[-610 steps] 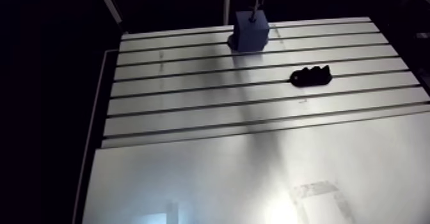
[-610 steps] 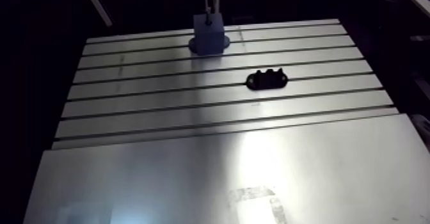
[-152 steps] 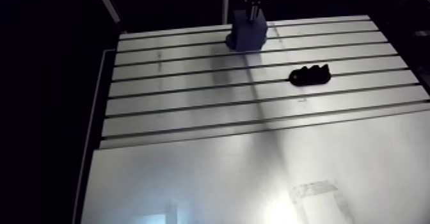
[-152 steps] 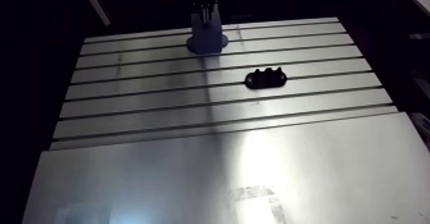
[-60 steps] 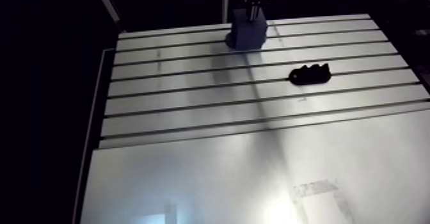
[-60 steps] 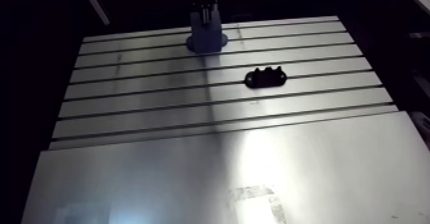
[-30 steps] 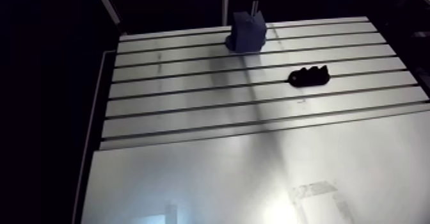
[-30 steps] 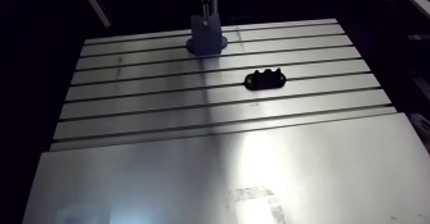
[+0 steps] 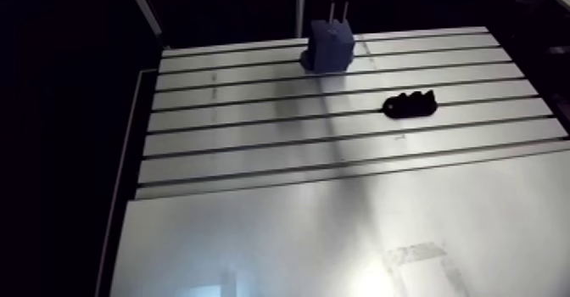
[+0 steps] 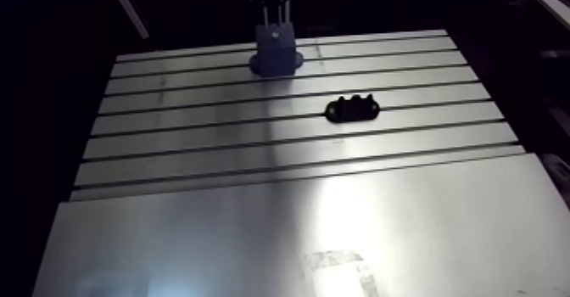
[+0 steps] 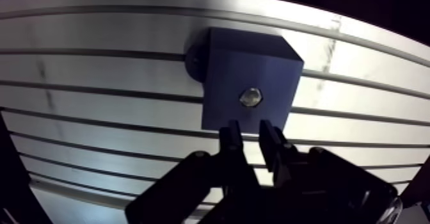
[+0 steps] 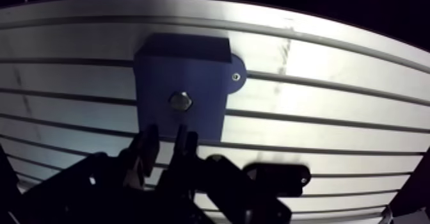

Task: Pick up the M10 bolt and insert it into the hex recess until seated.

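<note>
Wrist view: looking down onto the M10 bolt (image 11: pixel 251 97) and finding its silver hex head sitting in the hex recess (image 11: pixel 241 99), in the middle of the top face of a blue block (image 11: pixel 224 73). Not managing to tell from this angle whether it is seated fully down. Seeing the gripper (image 11: pixel 250 146) hanging over the block's near edge, short of the bolt head and not touching it. Noting its two fingers (image 11: pixel 231 143) standing a narrow gap apart and gripping nothing, with only the block's edge and the table showing between them.

Moving outward: spotting a rounded foot at the block's base, carrying a small screw (image 12: pixel 236 77) and lying flat on the slotted table (image 11: pixel 96 73). Finding the block itself standing upright on the ribs near the table's far edge. Picking out a black fixture (image 12: pixel 278 174) beside the gripper, lying on the table well apart from the block.

Turning to the arm view: seeing the two thin fingers hanging just above the block's top, and the black fixture lying a few ribs nearer the camera and off to one side, touching neither block nor gripper.
</note>
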